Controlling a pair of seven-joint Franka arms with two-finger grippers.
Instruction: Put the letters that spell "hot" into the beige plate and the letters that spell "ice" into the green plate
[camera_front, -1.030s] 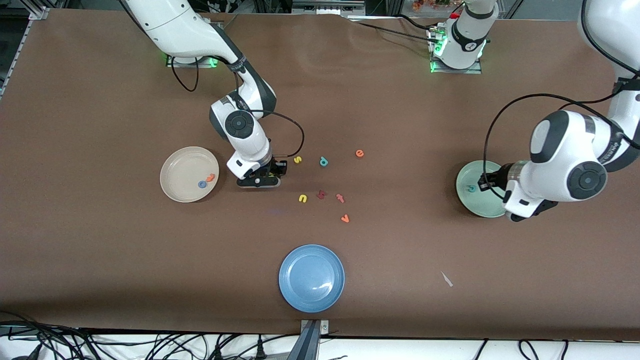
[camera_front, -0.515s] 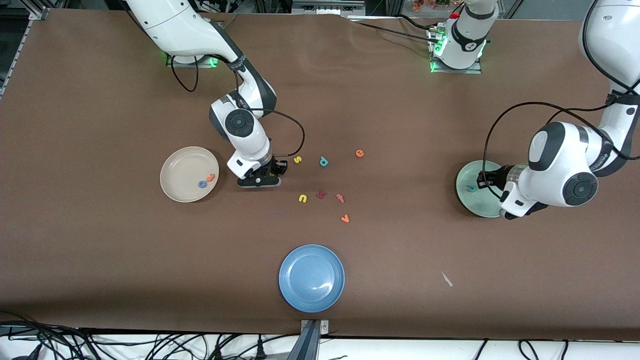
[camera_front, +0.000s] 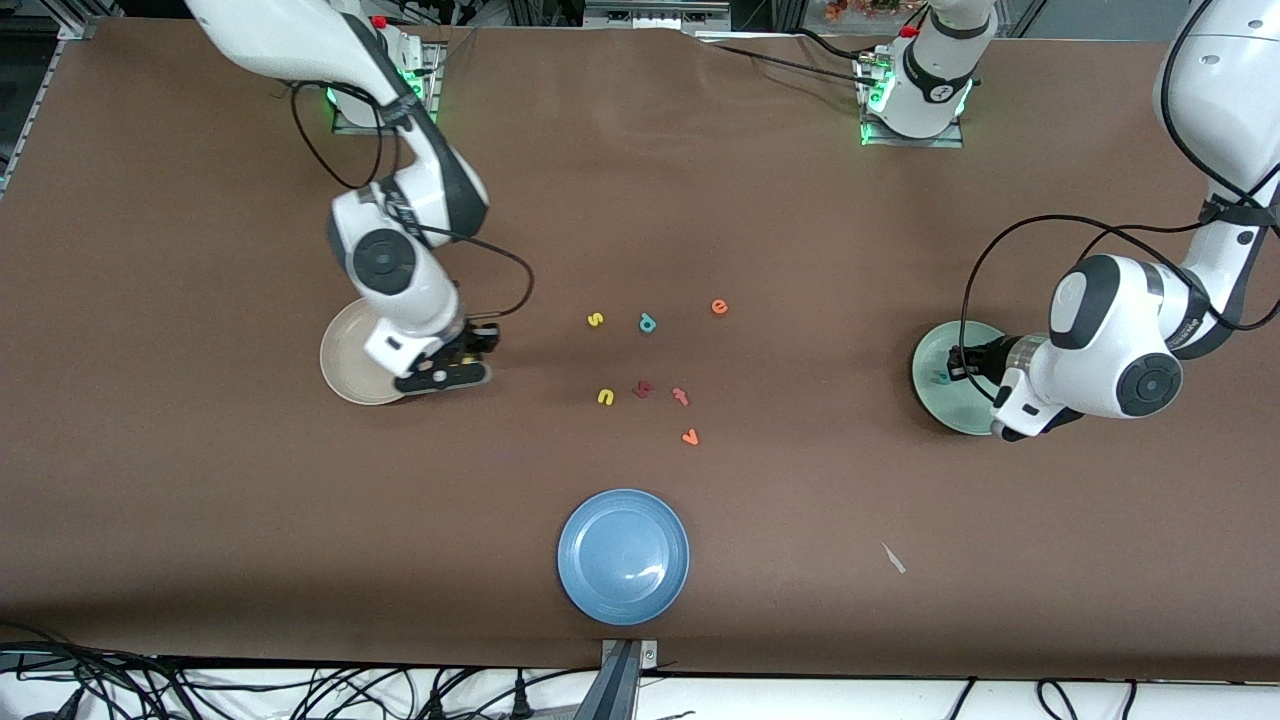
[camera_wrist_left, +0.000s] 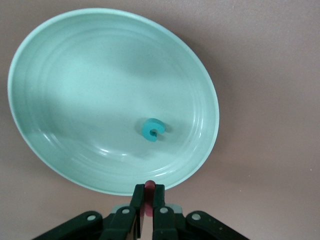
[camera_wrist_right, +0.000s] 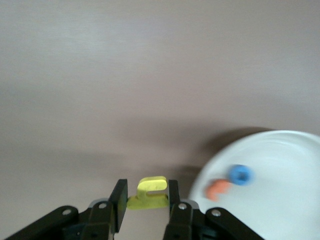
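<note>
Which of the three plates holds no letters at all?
The blue plate, nearest the front camera. The beige plate holds two letters and the green plate holds a teal c.

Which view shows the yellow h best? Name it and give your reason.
The right wrist view: the yellow h sits pinched between the right gripper fingers, just short of the beige plate. In the front view the right arm hides the letter. The left wrist view does not show it.

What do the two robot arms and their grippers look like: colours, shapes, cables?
Both arms are glossy white rounded shells with dark grey joint bands and round grey caps. Black cables loop along each. The right gripper and left gripper have black two-finger jaws. Green lights glow at both bases.
</note>
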